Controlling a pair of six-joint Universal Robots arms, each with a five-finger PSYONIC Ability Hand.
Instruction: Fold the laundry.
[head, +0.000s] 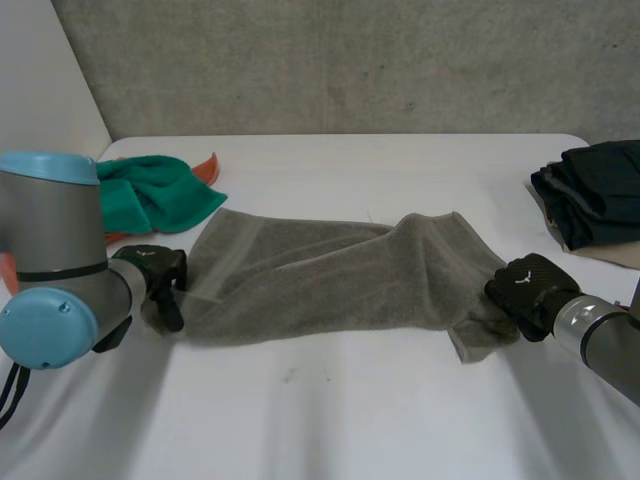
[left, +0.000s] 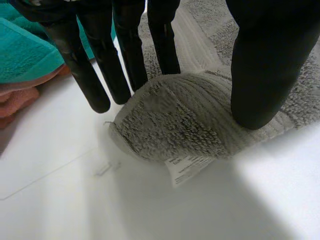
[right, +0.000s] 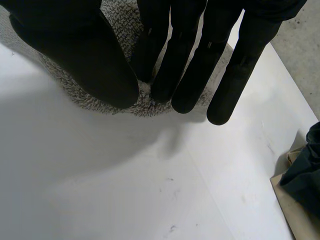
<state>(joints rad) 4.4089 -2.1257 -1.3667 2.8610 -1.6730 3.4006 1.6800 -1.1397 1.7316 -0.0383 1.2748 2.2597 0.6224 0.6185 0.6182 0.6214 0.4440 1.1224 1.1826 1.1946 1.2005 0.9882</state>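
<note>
The left arm looms lower left in the head view; the left hand and right hand hold opposite ends of the grey towel, spread across mid-frame. Left wrist view: thumb and fingers pinch a bunched towel corner; right wrist view: the right hand pinches the other end's corner.

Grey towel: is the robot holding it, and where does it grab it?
Yes. The left hand pinches the grey towel at the corner with the label. The right hand pinches the opposite end between thumb and fingers.
</note>
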